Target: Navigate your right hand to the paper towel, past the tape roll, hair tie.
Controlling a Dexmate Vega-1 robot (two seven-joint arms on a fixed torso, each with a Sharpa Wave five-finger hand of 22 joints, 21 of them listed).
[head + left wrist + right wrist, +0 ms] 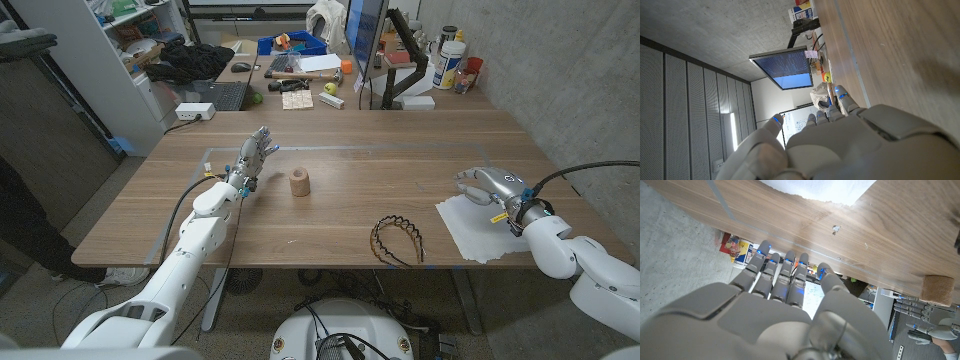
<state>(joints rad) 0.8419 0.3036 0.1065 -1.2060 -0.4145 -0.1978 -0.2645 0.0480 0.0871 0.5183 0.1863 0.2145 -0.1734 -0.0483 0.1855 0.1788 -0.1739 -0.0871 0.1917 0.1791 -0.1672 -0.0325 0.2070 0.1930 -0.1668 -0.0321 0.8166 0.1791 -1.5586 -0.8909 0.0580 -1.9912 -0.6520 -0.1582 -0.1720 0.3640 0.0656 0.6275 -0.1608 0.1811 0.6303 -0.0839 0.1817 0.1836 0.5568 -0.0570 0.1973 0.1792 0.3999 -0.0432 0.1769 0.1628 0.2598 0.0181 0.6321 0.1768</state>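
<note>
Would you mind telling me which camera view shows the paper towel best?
The head view: the whole paper towel lies there on the table, under the right hand. The right wrist view catches just a white edge; the left wrist view adds nothing on it.

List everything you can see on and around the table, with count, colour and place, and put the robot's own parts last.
Tape roll: one, brown, table centre.
Headband: one, black, toothed, near front edge.
Paper towel: one, white, table's right side.
Wooden table: one, brown.
Monitor: one, lit blue, desk behind.
Left hand: one, white-grey, fingers spread, left of the tape roll, holding nothing.
Right hand: one, white-grey, over the paper towel's far edge, holding nothing.
</note>
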